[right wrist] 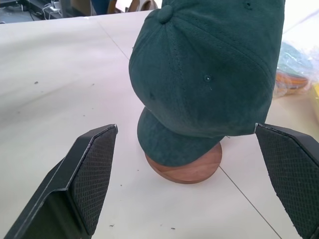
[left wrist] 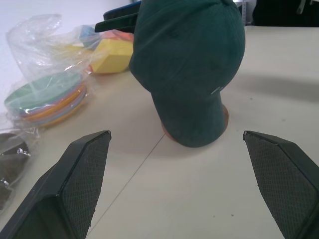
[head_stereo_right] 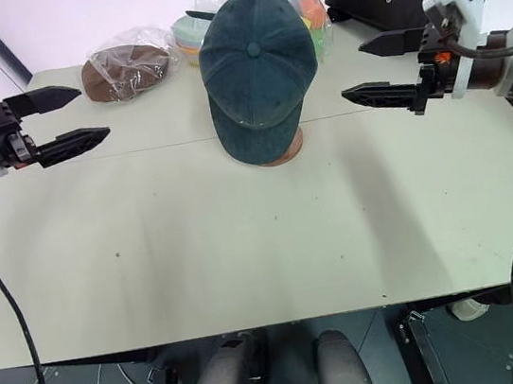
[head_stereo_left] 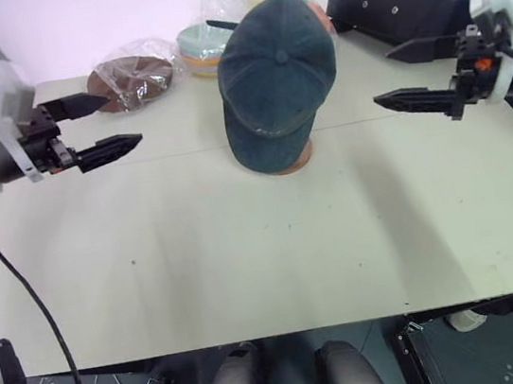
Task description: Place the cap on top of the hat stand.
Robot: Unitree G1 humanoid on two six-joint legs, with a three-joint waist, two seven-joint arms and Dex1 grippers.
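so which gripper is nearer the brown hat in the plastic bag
Left. The open left gripper hangs right beside the bagged brown hat, while the open right gripper is across the table, beyond the cap.

We see the dark teal cap [head_stereo_left: 276, 75] sitting on top of the hat stand [right wrist: 185, 166], brim drooping down toward six o'clock and hiding the pole. Only the stand's reddish-brown round base peeks out beneath, resting on the table toward five o'clock.
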